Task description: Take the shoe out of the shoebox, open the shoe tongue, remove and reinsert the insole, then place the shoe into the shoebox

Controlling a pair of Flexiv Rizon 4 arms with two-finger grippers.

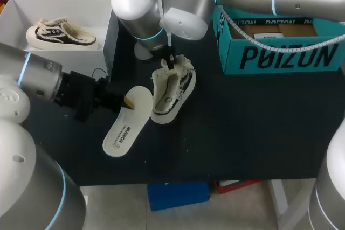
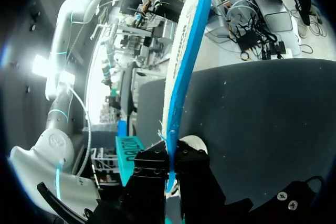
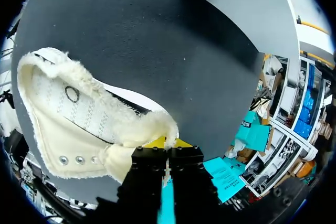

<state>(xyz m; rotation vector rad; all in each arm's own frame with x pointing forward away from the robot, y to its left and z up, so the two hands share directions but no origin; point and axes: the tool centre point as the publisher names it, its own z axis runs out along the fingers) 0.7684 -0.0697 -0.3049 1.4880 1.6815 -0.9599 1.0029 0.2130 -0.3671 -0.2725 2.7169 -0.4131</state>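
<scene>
Nearest along the front of the dark surface (image 1: 242,133) is the insole (image 1: 126,122), out of the shoe and pinched at one end by the left tool (image 1: 129,102). In the left wrist view the left tool (image 2: 170,166) is clenched on the insole (image 2: 184,61), which runs out ahead of the fingers edge-on, its blue underside showing. Whether its far end touches the surface I cannot tell.

Just beside it is the shoe (image 1: 172,92), tipped with its opening towards the insole. The right tool (image 1: 170,63) comes down on it from above. In the right wrist view the right tool (image 3: 167,148) is clamped on the fleecy edge of the shoe (image 3: 79,114) at its opening, and the lining lies spread wide.

Farther back, at the left, a white box (image 1: 110,36) holds a second shoe (image 1: 62,33). At the right stands a teal box (image 1: 280,57).

By my reckoning the task is about half done: the shoe is out, the tongue is open and the insole is removed. Left to do are sliding the insole back in and putting the shoe into its box, probably the white one.
</scene>
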